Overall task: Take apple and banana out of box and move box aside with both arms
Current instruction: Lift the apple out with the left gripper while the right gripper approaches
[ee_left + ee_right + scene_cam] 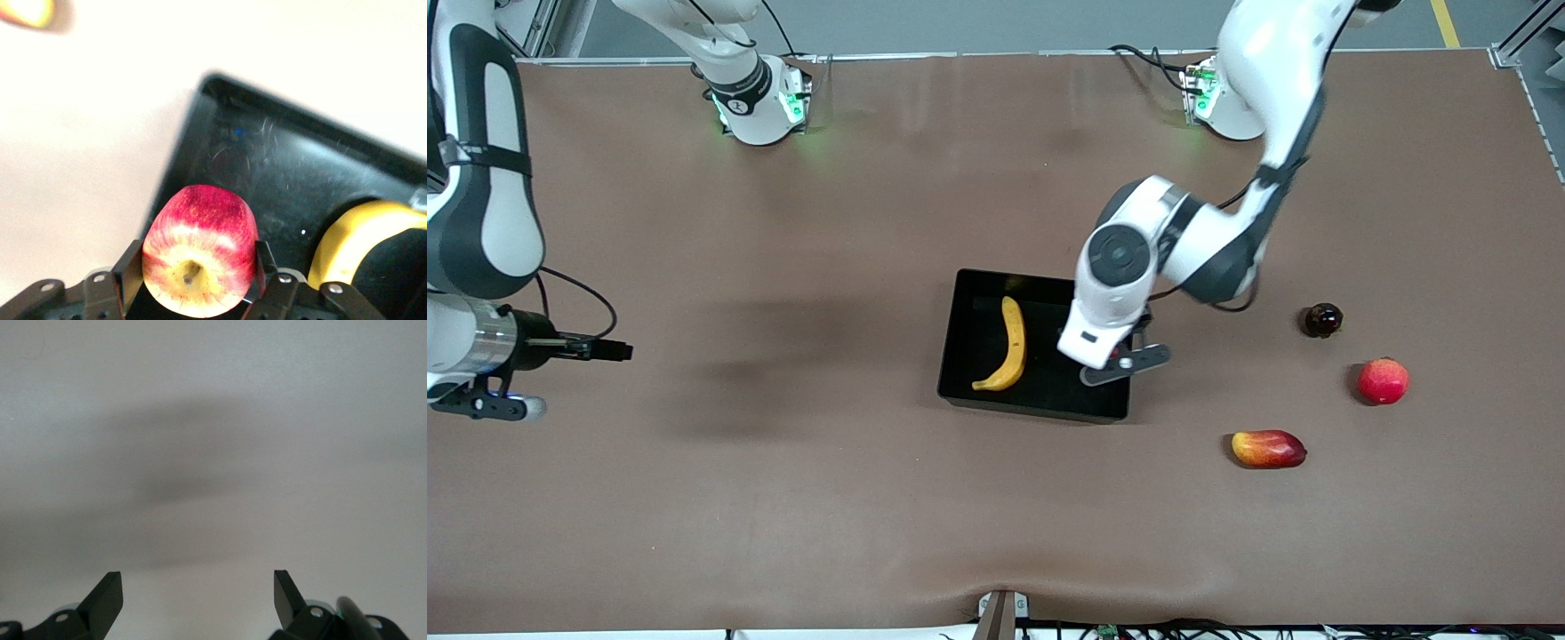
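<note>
The apple (pixel 200 250) sat between my left gripper's (pixel 199 267) fingers (pixel 129 270), clamped across its waist with the stem dimple facing the wrist camera, over the corner of the box (pixel 969 307) toward the left arm's end. I judged it light, hard and smooth-skinned; a round thing like that could roll out of a grip set off centre, so a hold across its widest part seemed right, and its firm skin looked unlikely to bruise.

The banana (pixel 1008 347) lay inside the box, toward the right arm's end of it. I judged it light and stiff, best taken across its middle, where the curve is least awkward.

The box looked rigid and glossy, with sloped walls that might slip; I reckoned its rims at the two short ends were the places for both arms.

My right gripper (pixel 198 593) waited with fingers wide apart over bare table (pixel 783 498), well away from the box.

I could read no brand, label or writing on anything.
</note>
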You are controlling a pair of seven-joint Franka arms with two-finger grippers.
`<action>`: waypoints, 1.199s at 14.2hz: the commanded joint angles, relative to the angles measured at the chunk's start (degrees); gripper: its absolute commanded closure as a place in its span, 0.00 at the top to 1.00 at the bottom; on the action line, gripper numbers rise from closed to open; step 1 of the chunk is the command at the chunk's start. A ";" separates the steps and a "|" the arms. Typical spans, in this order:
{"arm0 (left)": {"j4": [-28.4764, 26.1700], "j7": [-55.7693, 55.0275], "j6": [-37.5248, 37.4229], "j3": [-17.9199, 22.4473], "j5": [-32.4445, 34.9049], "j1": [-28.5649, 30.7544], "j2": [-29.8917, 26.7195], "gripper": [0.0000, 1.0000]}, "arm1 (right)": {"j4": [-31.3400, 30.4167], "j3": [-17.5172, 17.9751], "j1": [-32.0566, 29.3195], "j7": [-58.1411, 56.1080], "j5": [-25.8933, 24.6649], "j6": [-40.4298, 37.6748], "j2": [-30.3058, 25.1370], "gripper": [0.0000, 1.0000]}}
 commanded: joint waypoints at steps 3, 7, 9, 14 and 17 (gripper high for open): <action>1.30 11.46 -4.27 -0.21 0.69 8.43 -5.96 0.00 | 0.76 0.38 4.85 10.42 4.03 -1.07 -0.83 1.00; -0.79 22.54 -5.33 -0.12 0.95 17.39 -5.17 0.00 | 1.99 0.47 6.35 15.45 11.05 -0.36 -0.83 1.00; -3.60 25.71 -4.47 -0.12 1.91 22.14 -2.64 0.00 | 3.22 1.26 8.62 15.10 11.50 -0.36 -0.83 1.00; -16.69 26.25 11.51 -0.12 7.44 27.77 -0.25 0.00 | 2.78 1.09 13.30 16.06 10.89 -0.27 -0.57 1.00; -17.24 26.25 12.59 -0.21 9.21 29.28 2.29 0.00 | 2.52 1.09 13.38 16.24 10.89 0.42 -0.57 1.00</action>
